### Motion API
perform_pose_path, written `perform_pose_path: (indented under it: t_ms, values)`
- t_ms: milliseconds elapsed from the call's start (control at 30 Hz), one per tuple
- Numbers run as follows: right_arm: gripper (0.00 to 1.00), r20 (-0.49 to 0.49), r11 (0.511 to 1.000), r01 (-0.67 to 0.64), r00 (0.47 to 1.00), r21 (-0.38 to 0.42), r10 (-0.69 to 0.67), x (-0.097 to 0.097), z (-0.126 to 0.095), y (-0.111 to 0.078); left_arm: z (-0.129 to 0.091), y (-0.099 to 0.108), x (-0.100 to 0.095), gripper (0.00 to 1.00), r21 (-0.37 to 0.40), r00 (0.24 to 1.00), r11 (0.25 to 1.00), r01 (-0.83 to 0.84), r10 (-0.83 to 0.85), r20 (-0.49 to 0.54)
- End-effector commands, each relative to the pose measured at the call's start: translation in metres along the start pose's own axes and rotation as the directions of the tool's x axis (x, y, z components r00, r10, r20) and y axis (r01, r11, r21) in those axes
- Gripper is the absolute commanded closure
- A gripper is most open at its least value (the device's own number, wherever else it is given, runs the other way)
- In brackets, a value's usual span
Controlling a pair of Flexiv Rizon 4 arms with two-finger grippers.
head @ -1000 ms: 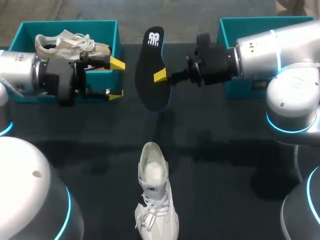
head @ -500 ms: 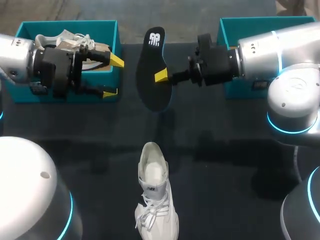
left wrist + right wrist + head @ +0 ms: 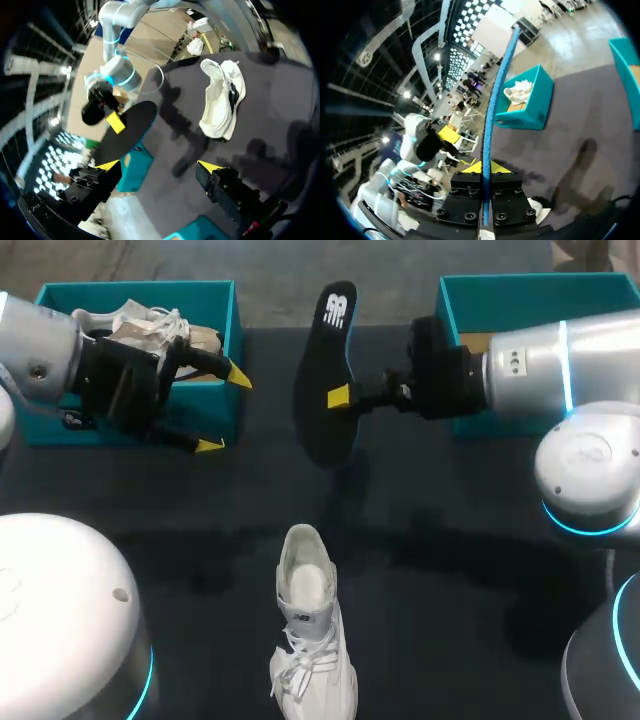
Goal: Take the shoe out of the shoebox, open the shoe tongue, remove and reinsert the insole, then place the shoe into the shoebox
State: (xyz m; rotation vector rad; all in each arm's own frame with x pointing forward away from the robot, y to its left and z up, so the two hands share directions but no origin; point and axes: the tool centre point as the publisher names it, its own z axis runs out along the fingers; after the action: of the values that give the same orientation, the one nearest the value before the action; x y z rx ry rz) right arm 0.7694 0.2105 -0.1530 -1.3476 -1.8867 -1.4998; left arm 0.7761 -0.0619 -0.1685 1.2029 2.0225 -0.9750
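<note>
R jaws clamped on the black insole (image 3: 322, 425), holding it up off the surface (image 3: 450, 540) btwn the left shoebox (image 3: 232, 310) and right shoebox (image 3: 500, 282). L jaws wide open w/ nothing in them, just in front of the left shoebox, which holds a second shoe (image 3: 130, 325). White shoe (image 3: 310, 640) sits upright on the surface, front-middle, well apart from both jaws.
</note>
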Motion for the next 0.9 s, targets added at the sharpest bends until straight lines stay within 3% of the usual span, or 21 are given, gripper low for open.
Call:
perform_pose_path:
  t_ms: [33,167,667,800,900]
  values:
    - [1.00,-0.001,0.999,0.033,0.999,-0.039,-0.033,-0.004,-0.002,-0.008,0.005,-0.004,0.003,0.00,-0.065,0.921,0.953,0.297,-0.304,-0.245]
    - [1.00,0.024,0.999,0.039,0.999,-0.035,-0.038,-0.009,0.001,-0.009,0.007,-0.004,0.010,0.00,-0.090,0.863,0.909,0.408,-0.416,-0.288]
    - [1.00,0.024,0.999,0.039,0.999,-0.035,-0.038,-0.009,0.001,-0.009,0.007,-0.004,0.010,0.00,-0.090,0.863,0.909,0.408,-0.416,-0.288]
    - [1.00,0.003,0.987,0.110,0.994,-0.114,-0.111,-0.018,0.003,-0.024,0.017,-0.012,0.012,0.00,-0.227,0.744,0.816,0.531,-0.578,-0.336]
    - [1.00,0.011,0.975,0.169,0.985,-0.146,-0.170,-0.023,0.003,-0.032,0.020,-0.020,0.023,0.00,-0.353,0.699,0.769,0.533,-0.635,-0.329]
